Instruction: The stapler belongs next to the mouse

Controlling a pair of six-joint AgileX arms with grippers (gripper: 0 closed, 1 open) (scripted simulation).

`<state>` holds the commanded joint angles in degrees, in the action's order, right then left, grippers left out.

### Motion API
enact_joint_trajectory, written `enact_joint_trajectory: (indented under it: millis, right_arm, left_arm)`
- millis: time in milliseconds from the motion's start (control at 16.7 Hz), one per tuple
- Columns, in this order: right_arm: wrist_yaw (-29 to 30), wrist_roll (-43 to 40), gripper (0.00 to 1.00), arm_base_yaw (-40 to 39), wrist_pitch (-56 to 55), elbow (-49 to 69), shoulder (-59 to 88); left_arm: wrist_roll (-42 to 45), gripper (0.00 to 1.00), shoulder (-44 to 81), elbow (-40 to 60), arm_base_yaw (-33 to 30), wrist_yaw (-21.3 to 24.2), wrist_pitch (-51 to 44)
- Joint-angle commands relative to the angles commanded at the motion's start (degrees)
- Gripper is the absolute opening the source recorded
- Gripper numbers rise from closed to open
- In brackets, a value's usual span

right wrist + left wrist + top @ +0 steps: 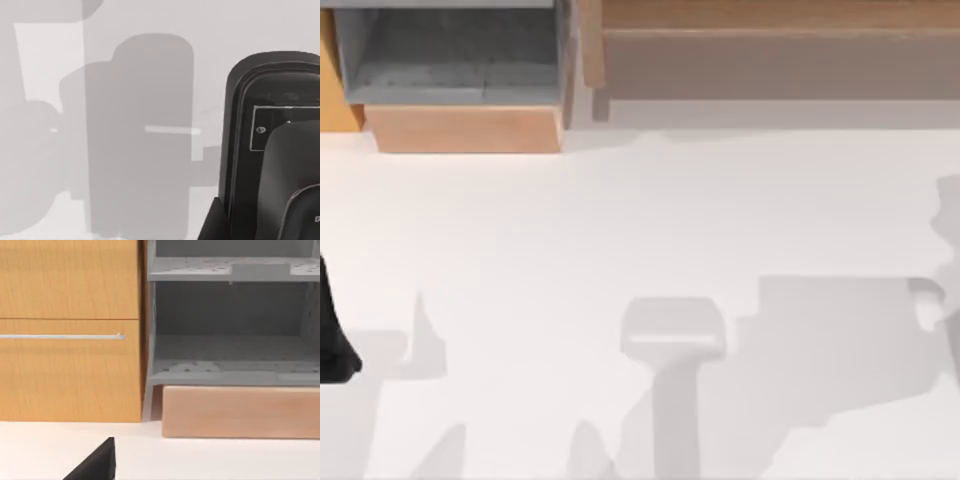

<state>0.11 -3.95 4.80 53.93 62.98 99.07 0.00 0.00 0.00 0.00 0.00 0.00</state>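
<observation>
The stapler sits close in front of the right wrist camera. It is a black bar with a rounded end and a thin pale outline on its top. The rounded end points away from the wrist, and the long axis runs straight back toward the right hand, so the bar lies in line with the hand rather than across it. Below it is the white counter, crossed by soft grey shadows. I cannot tell whether the stapler rests on the counter or hangs above it. I also cannot tell whether the right hand's fingers are spread or clamped round it.

The left arm is a black shape at the left edge of the counter, about midway between near and far. Its wrist camera faces the far left corner, where a grey shelf unit stands beside a wooden cabinet with a slim metal drawer handle. Whether the left hand is open or closed cannot be told either.

By my judgement the right arm is much the nearer to the stapler, and the left looks parked. The coming move turns on that in-line axis. If the bar is already gripped, it only needs carrying and setting down flat. If not, the hand should close across its narrow width. I cannot settle where the mouse lies, so I cannot give the heading of the carry.
</observation>
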Motion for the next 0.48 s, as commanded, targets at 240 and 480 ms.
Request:
enact_joint_trajectory:
  millis: [240,480]
  right_arm:
    - [-0.1,1.0,0.0,1.3,-2.1,0.8,0.2]
    - [1.0,2.3,0.0,2.9,-5.0,0.3,-0.3]
  left_arm:
    - [0.0,1.0,0.0,0.0,0.0,0.0,0.0]
    - [0.0,1.0,0.0,0.0,0.0,0.0,0.0]
